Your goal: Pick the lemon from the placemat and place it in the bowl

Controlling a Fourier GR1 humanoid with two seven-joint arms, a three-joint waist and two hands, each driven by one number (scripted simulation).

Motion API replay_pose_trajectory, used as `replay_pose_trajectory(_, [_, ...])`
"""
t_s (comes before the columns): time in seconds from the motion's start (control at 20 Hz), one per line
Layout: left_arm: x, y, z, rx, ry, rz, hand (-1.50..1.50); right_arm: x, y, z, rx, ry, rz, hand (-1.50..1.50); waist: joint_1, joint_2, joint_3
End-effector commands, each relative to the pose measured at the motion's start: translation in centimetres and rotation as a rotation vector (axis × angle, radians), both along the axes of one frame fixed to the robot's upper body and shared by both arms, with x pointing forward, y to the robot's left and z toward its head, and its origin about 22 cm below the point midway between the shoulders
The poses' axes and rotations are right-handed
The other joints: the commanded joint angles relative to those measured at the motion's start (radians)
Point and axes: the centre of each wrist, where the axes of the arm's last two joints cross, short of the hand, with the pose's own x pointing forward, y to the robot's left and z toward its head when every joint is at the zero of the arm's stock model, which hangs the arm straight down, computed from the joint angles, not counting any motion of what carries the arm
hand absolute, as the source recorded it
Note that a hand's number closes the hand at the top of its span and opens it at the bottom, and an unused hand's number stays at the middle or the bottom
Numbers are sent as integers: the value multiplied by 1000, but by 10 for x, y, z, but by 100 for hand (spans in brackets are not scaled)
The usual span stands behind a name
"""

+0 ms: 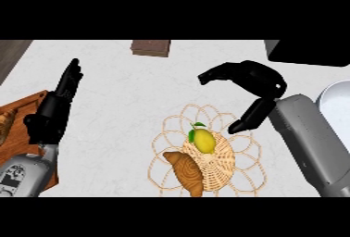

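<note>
Yellow lemon (203, 140) sits on the woven placemat (220, 169). Right hand (263, 78) hovers just beyond it, fingers arched open, empty. Reach step; next: descend, close round lemon, carry to bowl (335, 104) at right.

The worktop (123, 92) looks like pale stone, smooth and matt, with faint grey veining. The placemat (226, 166) is woven wicker, tight and ribbed in the middle, with open loops of cane at its edge. The lemon (204, 140) has a smooth, slightly shiny skin; the croissant (186, 173) has a browned crust. The board (21, 111) is reddish wood with visible grain. The bowl (335, 104) is smooth, pale grey. The left hand (51, 118) and the right hand (256, 81) look like matt black plastic.
</note>
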Motion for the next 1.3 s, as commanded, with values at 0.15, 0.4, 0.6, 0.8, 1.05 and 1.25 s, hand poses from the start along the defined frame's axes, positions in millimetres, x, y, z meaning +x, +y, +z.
replay_pose_trajectory(0.15, [5, -15, 2, -28, 21, 21, 0, 22, 8, 61, -168, -188, 255, -150, -10, -9, -1])
replay_pose_trajectory(0.4, [8, -20, 8, -13, 18, 39, 0, 12, 43, 84, -397, -381, 313, -150, -23, -16, -2])
replay_pose_trajectory(0.6, [10, -18, 9, -19, 36, 44, 0, 6, 66, 87, -547, -475, 406, -150, -36, -20, -3])
replay_pose_trajectory(0.8, [18, -8, 16, -5, 29, 69, 0, 0, 86, 67, -602, -529, 489, -150, -52, -19, -4])
replay_pose_trajectory(1.05, [12, -1, 1, -5, 52, 85, 0, -3, 111, 63, -671, -569, 593, -150, -57, -24, -5])
replay_pose_trajectory(1.25, [12, 10, 14, -16, 49, 102, 0, -7, 110, 46, -732, -622, 627, -150, -67, -31, -5])
